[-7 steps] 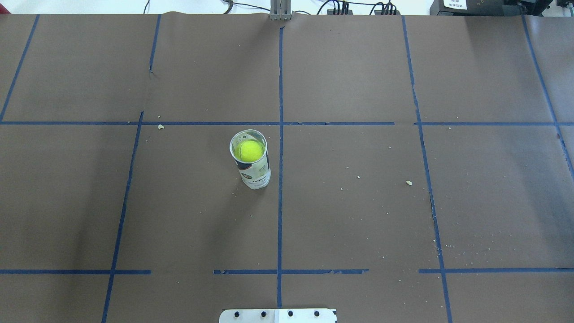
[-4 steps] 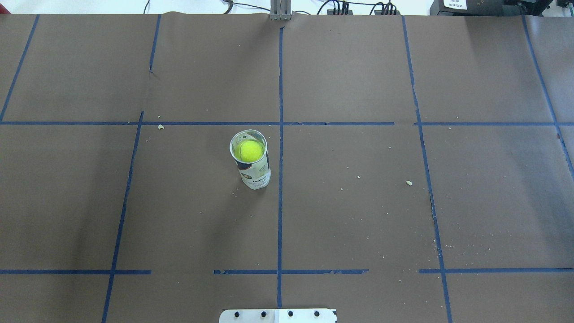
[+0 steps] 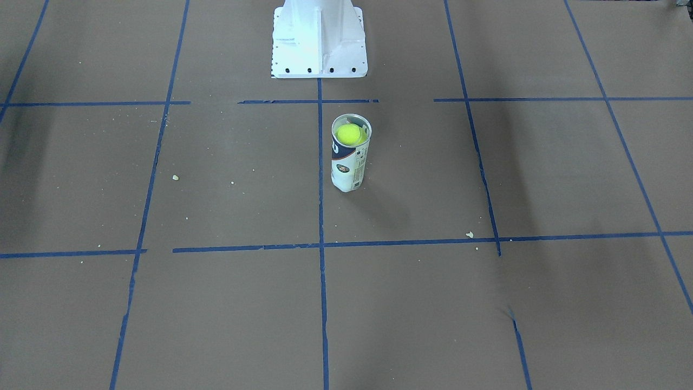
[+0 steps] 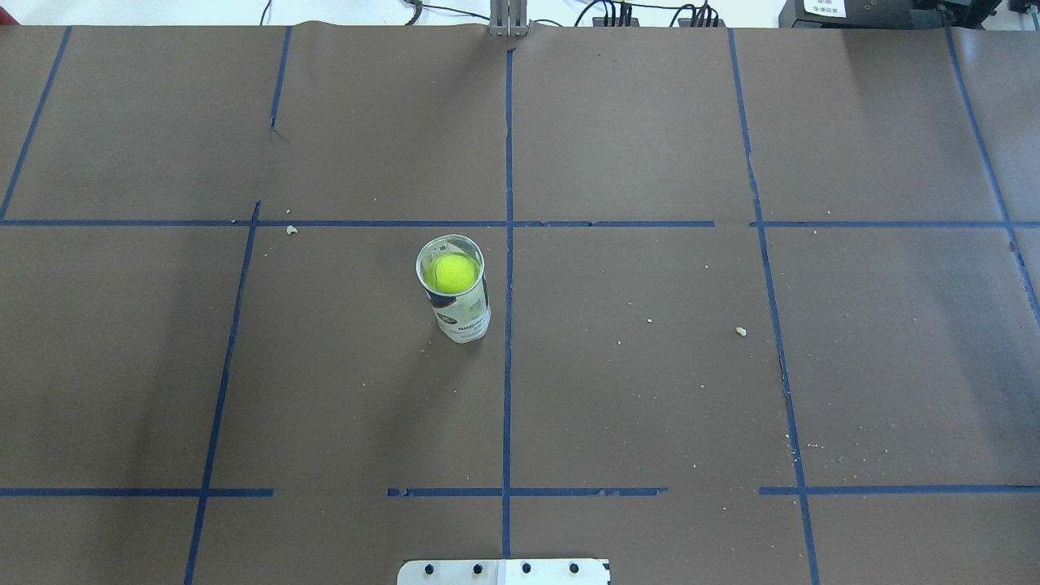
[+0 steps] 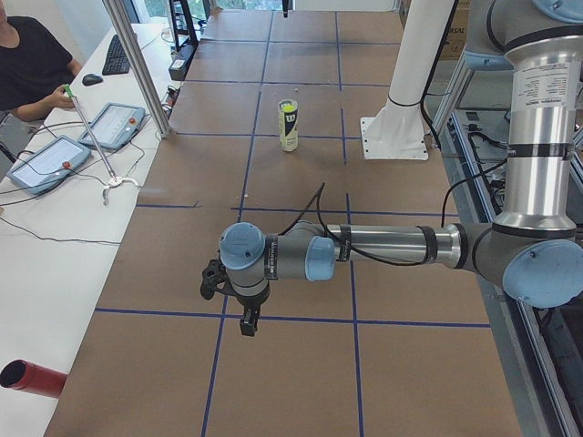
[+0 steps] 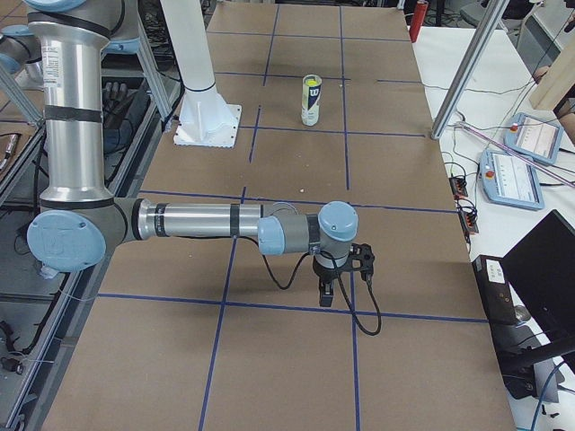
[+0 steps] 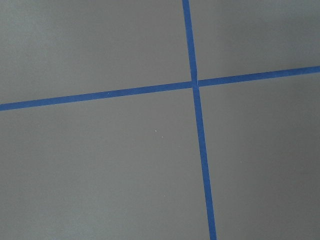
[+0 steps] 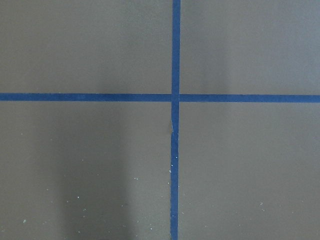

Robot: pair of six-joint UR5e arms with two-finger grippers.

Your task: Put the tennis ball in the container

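Brown tabletop (image 4: 650, 390), overhead view: container (image 4: 461, 313) upright, tennis ball (image 4: 453, 273) high inside it, both unchanged from a second ago. Front view adds the white base (image 3: 319, 43). Only the side views show the left fingers (image 5: 246, 323) and right fingers (image 6: 327, 294), well apart from the container; both pairs are spread wide open. Wrist views: only tape (image 7: 195, 82).

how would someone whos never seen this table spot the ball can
From the white robot base, follow the central blue tape line outward. Beside it stands the container, upright and clear with a white and navy label. Its giveaway is the yellow-green tennis ball inside its top.
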